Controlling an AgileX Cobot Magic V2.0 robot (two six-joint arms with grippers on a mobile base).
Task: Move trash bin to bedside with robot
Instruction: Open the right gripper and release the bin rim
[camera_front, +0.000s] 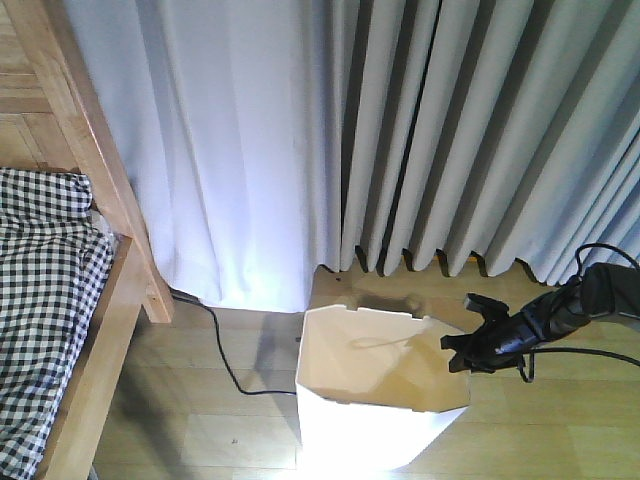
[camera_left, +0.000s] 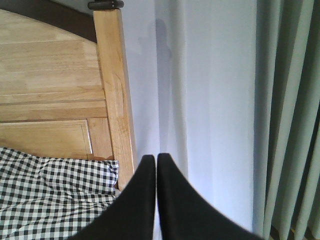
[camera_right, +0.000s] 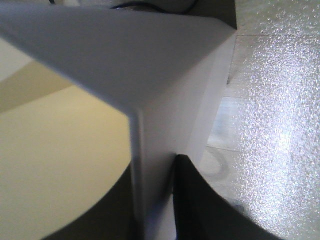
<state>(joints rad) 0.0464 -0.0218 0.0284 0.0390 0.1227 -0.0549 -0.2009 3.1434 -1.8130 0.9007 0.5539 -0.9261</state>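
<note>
The white trash bin (camera_front: 362, 436) stands on the wooden floor in front of the curtains, a short way right of the bed. My right gripper (camera_front: 462, 350) reaches in from the right and is shut on the bin's right rim. In the right wrist view the bin wall (camera_right: 165, 75) runs between the jaws of the right gripper (camera_right: 156, 165), one finger inside and one outside. The bed has a light-brown wooden frame (camera_front: 105, 330) and black-and-white checked bedding (camera_front: 45, 300). My left gripper (camera_left: 156, 159) is shut on nothing and faces the bedpost (camera_left: 116, 100) and checked bedding (camera_left: 50, 195).
Grey-white curtains (camera_front: 400, 130) hang to the floor right behind the bin. A black cable (camera_front: 225, 362) runs across the floor between the bed frame and the bin. Cables trail from my right arm (camera_front: 590, 300) at the right edge.
</note>
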